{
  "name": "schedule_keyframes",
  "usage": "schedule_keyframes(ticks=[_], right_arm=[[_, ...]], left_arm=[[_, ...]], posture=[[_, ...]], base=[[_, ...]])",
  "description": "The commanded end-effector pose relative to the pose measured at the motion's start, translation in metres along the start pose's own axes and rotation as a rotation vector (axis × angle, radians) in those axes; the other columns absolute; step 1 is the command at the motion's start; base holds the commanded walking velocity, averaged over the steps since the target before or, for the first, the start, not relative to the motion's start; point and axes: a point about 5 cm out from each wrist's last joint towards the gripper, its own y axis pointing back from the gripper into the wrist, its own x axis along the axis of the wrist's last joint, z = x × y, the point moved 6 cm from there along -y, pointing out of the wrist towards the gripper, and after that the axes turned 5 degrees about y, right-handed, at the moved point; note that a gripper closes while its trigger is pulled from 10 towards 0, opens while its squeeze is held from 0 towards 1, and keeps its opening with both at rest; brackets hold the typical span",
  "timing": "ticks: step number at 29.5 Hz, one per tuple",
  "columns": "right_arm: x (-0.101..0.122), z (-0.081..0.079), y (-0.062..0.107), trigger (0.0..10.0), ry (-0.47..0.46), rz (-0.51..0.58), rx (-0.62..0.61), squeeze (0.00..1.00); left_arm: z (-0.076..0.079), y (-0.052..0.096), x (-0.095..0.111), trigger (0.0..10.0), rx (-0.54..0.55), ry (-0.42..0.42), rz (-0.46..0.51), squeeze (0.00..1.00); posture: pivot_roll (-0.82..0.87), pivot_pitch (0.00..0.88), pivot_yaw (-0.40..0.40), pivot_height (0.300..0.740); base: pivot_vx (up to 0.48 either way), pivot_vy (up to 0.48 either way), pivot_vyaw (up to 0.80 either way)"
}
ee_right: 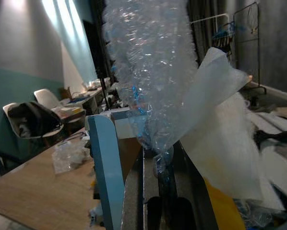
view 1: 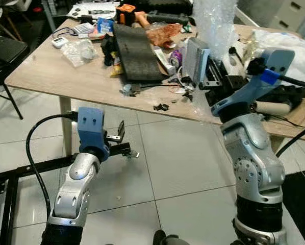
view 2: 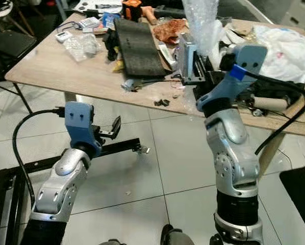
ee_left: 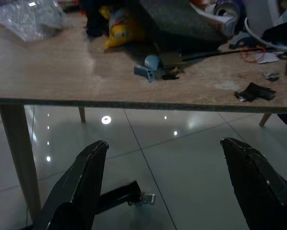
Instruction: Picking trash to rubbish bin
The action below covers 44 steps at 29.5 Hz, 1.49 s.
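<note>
A wooden table (view 1: 50,71) with pale legs stands on a floor of glossy white tiles (view 1: 162,163) that mirror small ceiling lights. A black metal frame (view 1: 9,184) lies on the floor in front of the table. A dark chair (view 1: 4,51) stands beside its left end. Beyond the table, a white chair (ee_right: 45,98) stands before a teal and grey wall (ee_right: 18,62).
</note>
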Motion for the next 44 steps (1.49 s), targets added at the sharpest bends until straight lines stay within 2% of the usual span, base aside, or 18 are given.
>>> schedule_keyframes(ticks=[1, 44], right_arm=[[-0.0007, -0.0036, 0.0024, 10.0, 0.005, -0.001, 0.013, 0.0], [-0.0031, -0.0017, 0.0025, 10.0, 0.018, -0.012, 0.005, 0.0]], left_arm=[[-0.0026, 0.0024, -0.0066, 10.0, 0.008, -0.006, -0.017, 0.0], [-0.0042, 0.0022, -0.0053, 10.0, 0.017, -0.008, -0.007, 0.0]], posture=[[0.0, 0.202, -0.01, 0.74], [0.0, 0.204, -0.011, 0.74]], base=[[0.0, 0.0, -0.48], [0.0, 0.0, -0.8]])
